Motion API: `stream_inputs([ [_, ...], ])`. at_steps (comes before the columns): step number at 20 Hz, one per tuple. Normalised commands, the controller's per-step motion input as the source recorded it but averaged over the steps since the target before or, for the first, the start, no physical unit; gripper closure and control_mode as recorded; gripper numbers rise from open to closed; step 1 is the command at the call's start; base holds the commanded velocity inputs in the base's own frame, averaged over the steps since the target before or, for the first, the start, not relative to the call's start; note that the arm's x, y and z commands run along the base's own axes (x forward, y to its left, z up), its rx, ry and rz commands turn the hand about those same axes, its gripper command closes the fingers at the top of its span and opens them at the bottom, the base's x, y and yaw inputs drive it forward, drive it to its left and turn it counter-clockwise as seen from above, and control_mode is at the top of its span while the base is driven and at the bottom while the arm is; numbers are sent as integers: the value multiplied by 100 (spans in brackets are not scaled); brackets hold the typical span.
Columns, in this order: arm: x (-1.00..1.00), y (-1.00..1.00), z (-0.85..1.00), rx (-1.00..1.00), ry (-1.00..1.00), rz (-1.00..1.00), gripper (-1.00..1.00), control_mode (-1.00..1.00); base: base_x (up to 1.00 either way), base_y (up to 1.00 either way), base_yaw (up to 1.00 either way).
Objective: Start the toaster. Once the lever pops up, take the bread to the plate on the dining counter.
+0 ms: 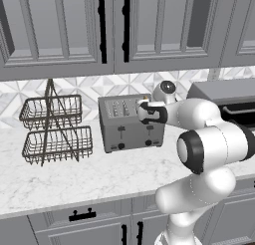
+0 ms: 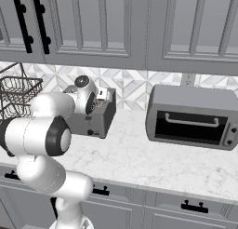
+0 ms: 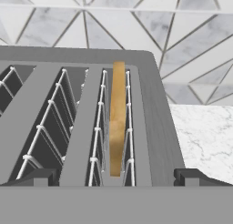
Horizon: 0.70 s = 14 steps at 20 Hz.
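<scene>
End effector (image 3: pixel 116 177) w/ dark finger tips spread fully wide, holding nothing, poised over the top of the boxy grey brushed-metal toaster (image 1: pixel 130 123). Thin golden-tan bread slice (image 3: pixel 117 118) stands on edge in the slot between the tips, apart from both. Toaster sits on white marble-look worktop (image 1: pixel 74 182), near the tile backsplash.

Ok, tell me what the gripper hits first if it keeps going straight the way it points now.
Most likely the bread standing in the toaster slot. The open gripper straddles that slot, with a fingertip on either side; how far away the slice is remains unclear.
</scene>
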Motion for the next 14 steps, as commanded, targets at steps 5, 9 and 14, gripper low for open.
stream_inputs([
  [5, 0, 0, 0, 0, 0, 0, -100, -100, 0, 0, 0],
  [9, 0, 0, 0, 0, 0, 0, -100, -100, 0, 0, 0],
  [14, 0, 0, 0, 0, 0, 0, -100, -100, 0, 0, 0],
])
